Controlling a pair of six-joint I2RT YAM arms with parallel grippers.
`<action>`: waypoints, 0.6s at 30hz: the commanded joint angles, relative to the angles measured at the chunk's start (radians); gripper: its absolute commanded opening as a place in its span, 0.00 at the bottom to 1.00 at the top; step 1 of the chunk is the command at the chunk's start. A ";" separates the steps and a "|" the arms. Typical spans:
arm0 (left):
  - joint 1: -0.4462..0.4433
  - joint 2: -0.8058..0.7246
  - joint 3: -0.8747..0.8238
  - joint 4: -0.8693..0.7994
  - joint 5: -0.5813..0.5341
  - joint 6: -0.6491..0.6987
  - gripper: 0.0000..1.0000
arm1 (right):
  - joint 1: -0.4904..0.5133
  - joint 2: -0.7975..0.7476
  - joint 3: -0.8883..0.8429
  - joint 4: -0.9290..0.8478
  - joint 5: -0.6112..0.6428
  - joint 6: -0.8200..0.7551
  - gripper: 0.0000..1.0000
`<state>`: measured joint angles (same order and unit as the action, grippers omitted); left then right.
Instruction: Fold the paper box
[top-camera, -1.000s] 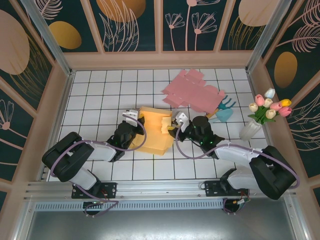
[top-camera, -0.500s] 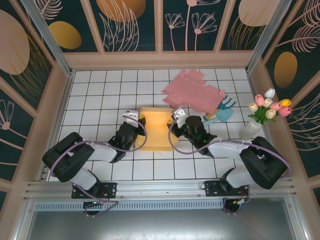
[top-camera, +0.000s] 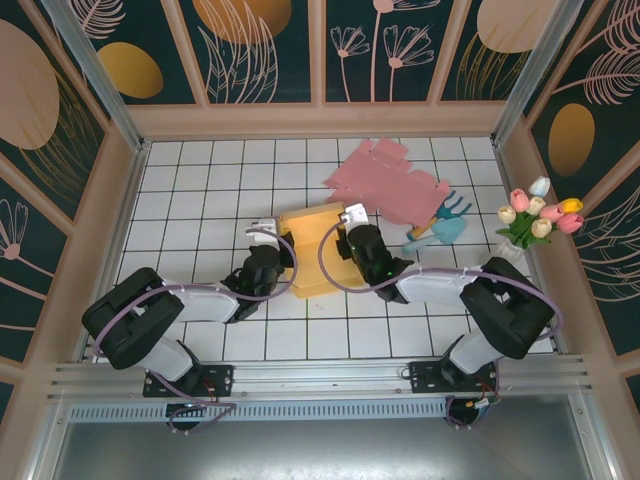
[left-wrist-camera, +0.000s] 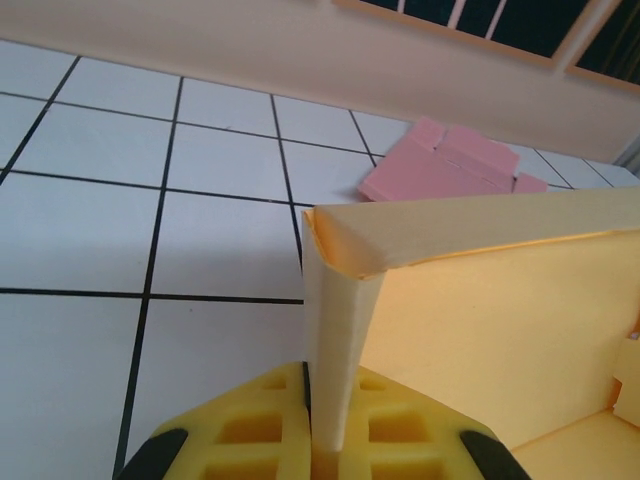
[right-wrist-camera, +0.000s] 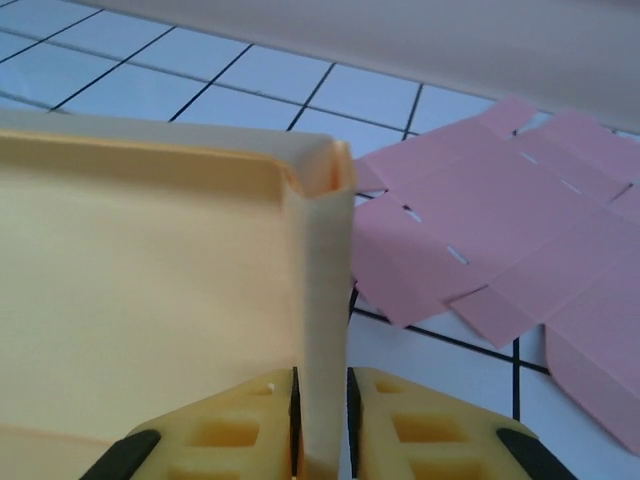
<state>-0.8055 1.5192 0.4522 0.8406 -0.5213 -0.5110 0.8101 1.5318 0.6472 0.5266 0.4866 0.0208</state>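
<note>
Tearing is risked. The yellow box (top-camera: 308, 238), mid-table with the pink sheet (top-camera: 385, 185) at one o'clock, is pinched at its nine o'clock wall by the left gripper (left-wrist-camera: 325, 425). The right gripper (right-wrist-camera: 320, 415) is set narrow round the three o'clock wall, and contact there cannot be told. Corners could be buckled by opposed pulls.

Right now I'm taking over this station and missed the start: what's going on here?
Two arms are folding a yellow box mid-table. The left gripper pinches its left wall and the right gripper is set round its right wall, with both walls raised upright. A pink sheet lies flat behind it, untouched.
</note>
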 joint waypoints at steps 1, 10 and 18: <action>0.004 -0.042 0.007 -0.114 -0.178 -0.111 0.00 | -0.075 0.055 0.068 -0.230 0.377 0.130 0.21; 0.000 -0.034 0.041 -0.178 -0.230 -0.149 0.00 | -0.100 0.100 0.134 -0.322 0.435 0.217 0.22; -0.007 -0.027 0.028 -0.083 -0.140 -0.101 0.00 | -0.077 0.024 0.050 -0.080 -0.146 0.077 0.29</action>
<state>-0.8238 1.5185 0.4969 0.7132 -0.6121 -0.6037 0.7845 1.5921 0.7399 0.4179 0.4229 0.1287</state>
